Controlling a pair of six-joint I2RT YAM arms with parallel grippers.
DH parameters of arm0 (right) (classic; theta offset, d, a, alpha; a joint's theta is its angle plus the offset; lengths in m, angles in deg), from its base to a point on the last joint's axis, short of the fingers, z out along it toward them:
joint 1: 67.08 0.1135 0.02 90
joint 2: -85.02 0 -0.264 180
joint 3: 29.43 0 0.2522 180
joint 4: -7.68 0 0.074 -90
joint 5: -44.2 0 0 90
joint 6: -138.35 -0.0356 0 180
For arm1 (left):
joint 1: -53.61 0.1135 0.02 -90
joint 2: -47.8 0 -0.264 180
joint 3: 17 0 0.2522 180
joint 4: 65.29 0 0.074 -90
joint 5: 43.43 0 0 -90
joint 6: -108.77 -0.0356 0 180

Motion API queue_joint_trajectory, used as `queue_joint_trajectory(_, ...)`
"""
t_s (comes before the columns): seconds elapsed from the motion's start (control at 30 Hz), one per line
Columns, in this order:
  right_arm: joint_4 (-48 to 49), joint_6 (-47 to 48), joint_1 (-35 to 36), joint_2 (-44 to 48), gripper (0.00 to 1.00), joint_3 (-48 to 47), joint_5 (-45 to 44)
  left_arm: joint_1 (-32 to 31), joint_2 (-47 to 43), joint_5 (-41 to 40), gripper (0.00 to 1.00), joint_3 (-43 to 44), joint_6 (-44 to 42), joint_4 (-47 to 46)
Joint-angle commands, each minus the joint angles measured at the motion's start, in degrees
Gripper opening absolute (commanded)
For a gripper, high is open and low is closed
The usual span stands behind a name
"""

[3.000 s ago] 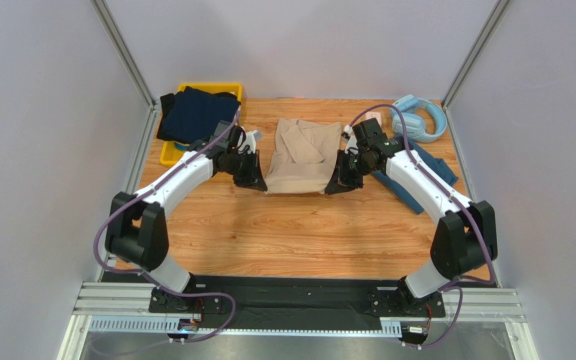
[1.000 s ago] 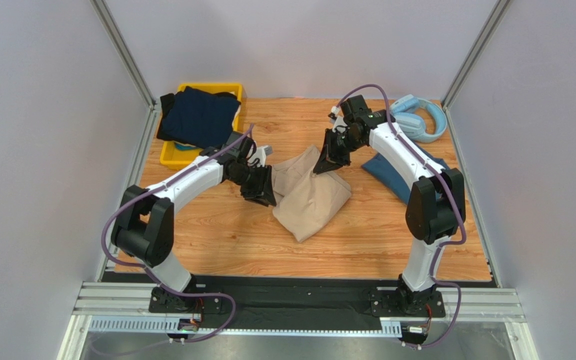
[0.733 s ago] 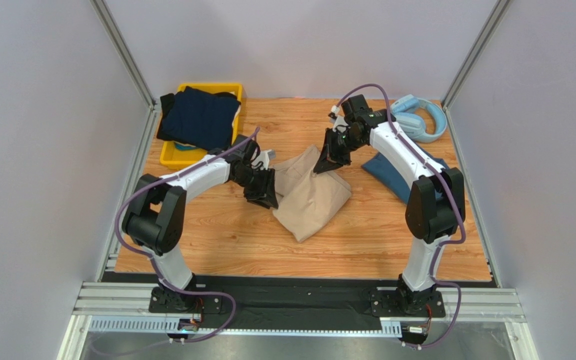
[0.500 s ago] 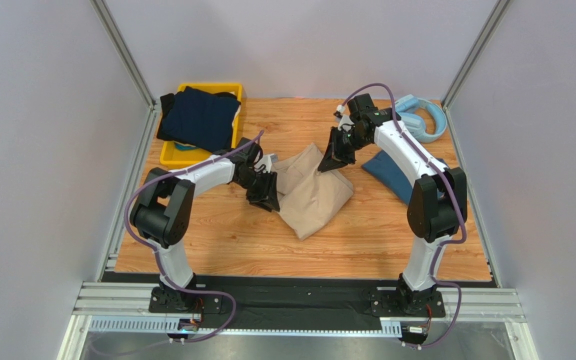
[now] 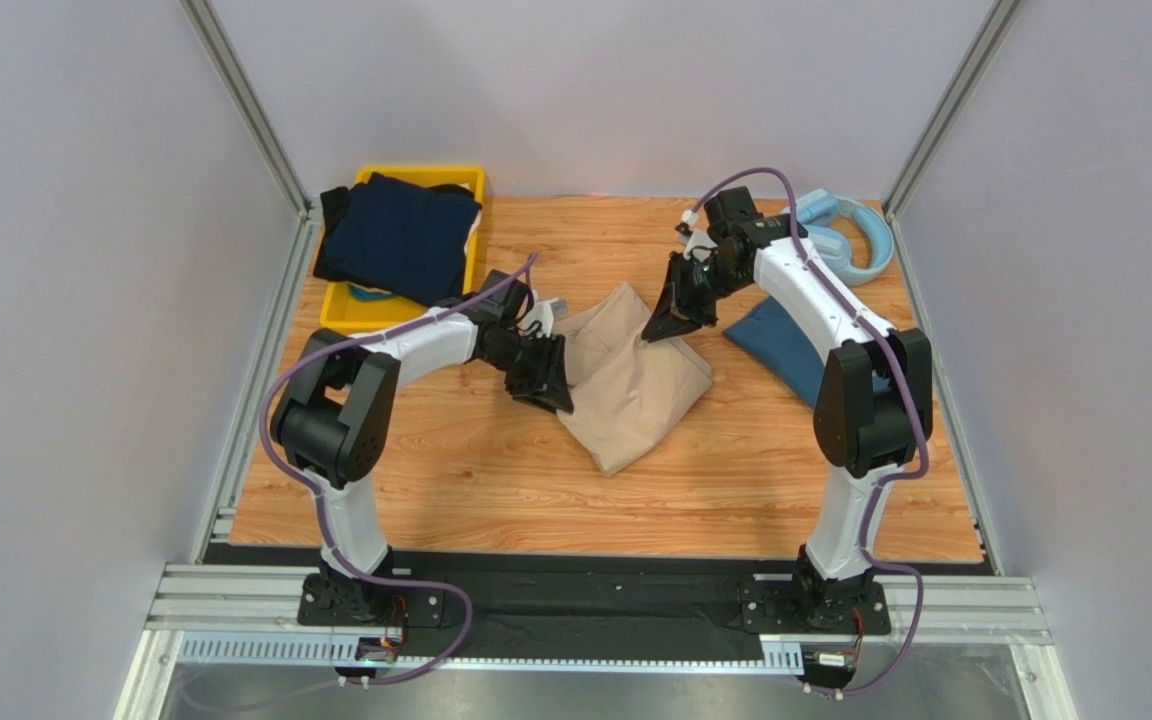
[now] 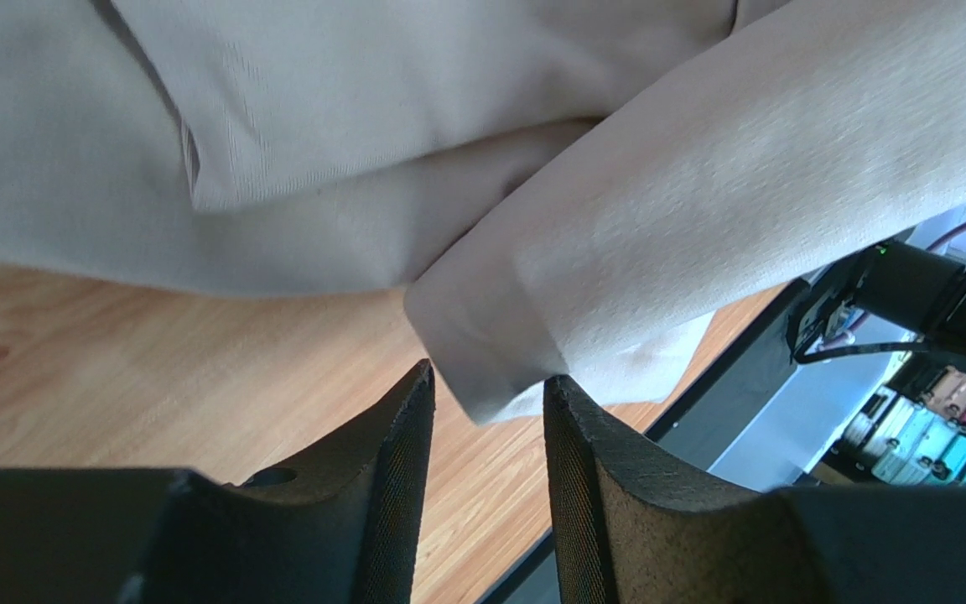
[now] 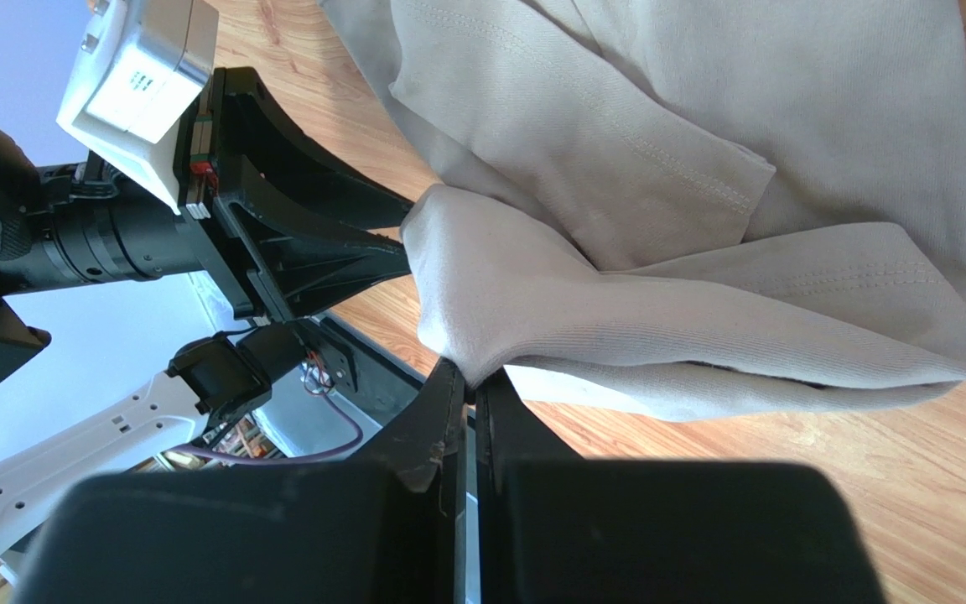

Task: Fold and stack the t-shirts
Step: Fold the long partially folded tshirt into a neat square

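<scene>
Beige t-shirt rightward, one of three

My wooden table carries a rumpled beige t-shirt at its middle, a teal t-shirt just right of it, blue headphones at the far right corner, and a yellow bin far left.

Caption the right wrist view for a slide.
The right gripper shut on a fold of the beige t-shirt over the wooden table, left gripper open beside it.
</scene>
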Motion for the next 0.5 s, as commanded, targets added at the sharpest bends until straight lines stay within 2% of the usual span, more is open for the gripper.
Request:
queue_joint_trajectory(0.0, 0.46, 0.86, -0.04, -0.37, 0.0, -2.28, 2.13, -0.44, 1.34, 1.4, 0.43, 2.67, 0.56, -3.35)
queue_joint_trajectory(0.1, 0.46, 1.03, -0.12, -0.46, 0.0, -2.19, 2.04, -0.61, 1.87, 2.37, 0.35, 2.85, 1.17, -4.32)
queue_joint_trajectory(0.13, 0.54, 0.95, -0.04, -0.46, 0.0, -2.19, 2.04, -0.61, 2.04, 2.55, 0.17, 3.03, 1.26, -4.41)
queue_joint_trajectory(0.2, 0.37, 1.03, -0.12, -0.37, 0.0, -2.28, 1.96, -0.61, 1.61, 1.85, 0.03, 3.03, 1.53, -4.24)
queue_joint_trajectory(0.23, 0.28, 1.04, -0.21, -0.28, 0.0, -2.63, 1.96, -0.61, 1.08, 1.5, 0.0, 2.94, 1.53, -4.06)
queue_joint_trajectory(0.47, 0.1, 0.86, -0.21, 0.16, 0.0, -5.26, 2.57, -0.52, -7.62, -2.46, 0.0, 3.55, 1.17, -3.1)
